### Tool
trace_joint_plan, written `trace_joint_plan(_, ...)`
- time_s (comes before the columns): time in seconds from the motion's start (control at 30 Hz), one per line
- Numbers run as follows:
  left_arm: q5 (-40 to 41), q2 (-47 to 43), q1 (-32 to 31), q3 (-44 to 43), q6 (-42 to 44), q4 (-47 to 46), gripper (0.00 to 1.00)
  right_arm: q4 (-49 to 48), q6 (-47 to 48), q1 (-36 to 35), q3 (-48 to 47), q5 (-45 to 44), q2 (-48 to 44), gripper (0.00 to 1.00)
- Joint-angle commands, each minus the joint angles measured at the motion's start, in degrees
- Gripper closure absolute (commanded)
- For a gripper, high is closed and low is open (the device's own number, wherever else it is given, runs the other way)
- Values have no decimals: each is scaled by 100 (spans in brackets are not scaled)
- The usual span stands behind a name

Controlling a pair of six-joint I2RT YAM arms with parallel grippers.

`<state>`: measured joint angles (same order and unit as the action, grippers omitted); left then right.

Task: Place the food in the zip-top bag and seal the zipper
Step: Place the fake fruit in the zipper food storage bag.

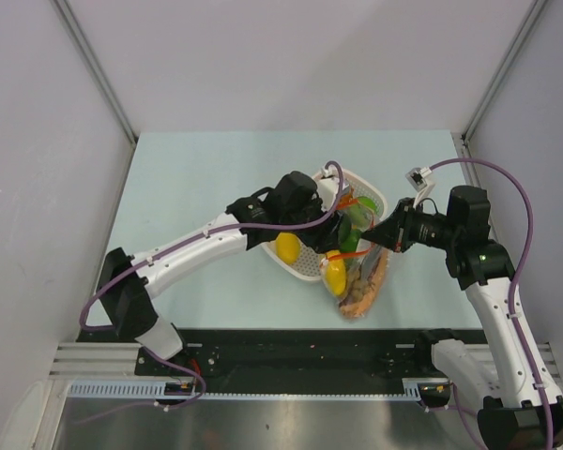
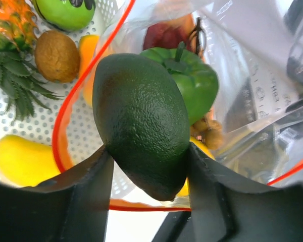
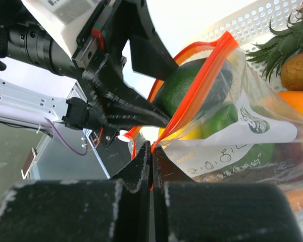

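Note:
My left gripper (image 2: 147, 156) is shut on a dark green avocado (image 2: 141, 121) and holds it at the open mouth of the clear zip-top bag (image 2: 252, 101). The red-orange zipper (image 2: 65, 111) loops around the avocado. Inside the bag I see a green pepper (image 2: 197, 80), a brown berry cluster (image 2: 209, 131) and a yellow piece. My right gripper (image 3: 151, 151) is shut on the zipper edge (image 3: 202, 85) and holds the bag mouth (image 3: 242, 136) up. In the top view the bag (image 1: 361, 286) hangs between the left gripper (image 1: 342, 230) and the right gripper (image 1: 380, 236).
The white perforated basket (image 1: 305, 269) lies under the left gripper. It holds a pineapple (image 2: 10, 30), a brown kiwi (image 2: 56, 55), a green apple (image 2: 65, 12), an orange piece (image 2: 88, 48) and a yellow fruit (image 2: 22, 159). Grey walls enclose the table.

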<state>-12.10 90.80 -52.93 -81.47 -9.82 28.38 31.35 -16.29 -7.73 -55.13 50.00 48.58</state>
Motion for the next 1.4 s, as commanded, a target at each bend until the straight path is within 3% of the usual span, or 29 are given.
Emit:
trace_joint_plan(0.0,59,-63,-25,-246,261,88,52,-376,21,-36,-50,133,-94,100)
trace_joint_plan(0.17,-484,-317,-25,-316,814,141,71,-376,56,-53,-59,133,-41,100)
trace_joint_plan(0.27,-862,-204,-25,-649,1332,535,75,-384,117,-80,-59,194,11,100)
trace_joint_plan(0.43,-1339,428,-25,-1449,1378,1336,71,-402,223,-159,-59,274,47,100)
trace_joint_plan(0.53,-1462,710,-25,-1862,1229,1433,63,-402,276,-247,-59,326,47,100)
trace_joint_plan(0.73,-1883,1343,72,-2478,746,1890,60,-419,416,-396,-59,379,-6,100)
trace_joint_plan(1.0,-2850,1151,467,-1908,-739,486,59,-393,452,-537,-50,449,55,100)
trace_joint_plan(1.1,-3097,1045,441,-1557,-1152,-69,49,-428,426,-554,-50,458,55,100)
trace_joint_plan(1.17,-3132,1071,415,-1547,-1171,-18,47,-481,399,-563,-50,397,20,100)
trace_joint_plan(1.27,-3184,1062,406,-1504,-1030,238,34,-516,346,-563,-50,248,-6,100)
trace_joint_plan(1.3,-3193,1019,406,-1408,-969,264,18,-542,303,-563,-59,212,-6,100)
trace_joint_plan(1.37,-3202,782,415,-1258,-873,221,7,-613,276,-563,-59,90,-15,100)
